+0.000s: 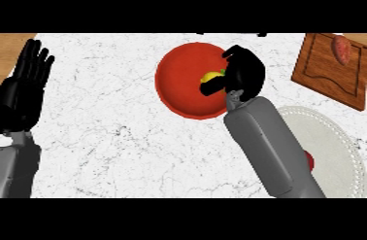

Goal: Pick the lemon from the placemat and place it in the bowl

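Left hand (25, 91) at the left edge of the counter (108, 137), resting, fingers straight and pointing up, held close together. Holds nothing.

Red bowl (179, 88) sits centre on the white marbled top. Lemon (210, 77) is in the bowl, mostly hidden; only a yellow patch shows.

Right hand (240, 71) is above the bowl's right half, a finger lying across the lemon.

White placemat (337, 142) lies lower right, partly under the grey forearm; a small red thing (309, 160) shows on it. Wooden board (329, 71) upper right, a reddish item (342, 49) on top.
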Robot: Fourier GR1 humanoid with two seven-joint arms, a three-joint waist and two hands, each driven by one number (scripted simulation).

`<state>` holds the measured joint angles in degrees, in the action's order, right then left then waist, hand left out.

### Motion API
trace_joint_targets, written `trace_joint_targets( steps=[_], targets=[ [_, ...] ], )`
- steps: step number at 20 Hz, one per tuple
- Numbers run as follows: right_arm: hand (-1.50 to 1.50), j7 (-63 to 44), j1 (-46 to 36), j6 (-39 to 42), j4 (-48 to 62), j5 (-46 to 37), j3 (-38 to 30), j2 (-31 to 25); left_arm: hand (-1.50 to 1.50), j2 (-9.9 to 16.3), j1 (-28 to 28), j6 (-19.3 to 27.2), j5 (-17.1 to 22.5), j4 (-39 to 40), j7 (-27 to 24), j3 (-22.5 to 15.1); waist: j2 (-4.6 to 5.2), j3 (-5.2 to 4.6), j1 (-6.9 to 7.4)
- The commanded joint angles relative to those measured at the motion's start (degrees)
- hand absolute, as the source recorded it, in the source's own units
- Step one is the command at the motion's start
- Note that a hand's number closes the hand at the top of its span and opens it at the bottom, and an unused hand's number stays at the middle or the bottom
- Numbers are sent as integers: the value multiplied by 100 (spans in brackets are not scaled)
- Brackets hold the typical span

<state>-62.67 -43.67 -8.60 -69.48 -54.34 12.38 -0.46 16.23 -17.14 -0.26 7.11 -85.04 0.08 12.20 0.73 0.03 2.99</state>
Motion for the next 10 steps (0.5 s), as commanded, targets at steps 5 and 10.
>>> trace_joint_targets(
  steps=[5, 10],
  targets=[
    [-150, 469, 50, -2840, 585, 486, -136, 44, 0, 11, -53, 25, 1, -28, 85, 10, -15, 6, -5],
    [-150, 380, -268, -3989, 961, -358, -288, 44, 0, 47, -12, 61, -52, 97, -1, 77, -42, -4, -140]
  ],
)
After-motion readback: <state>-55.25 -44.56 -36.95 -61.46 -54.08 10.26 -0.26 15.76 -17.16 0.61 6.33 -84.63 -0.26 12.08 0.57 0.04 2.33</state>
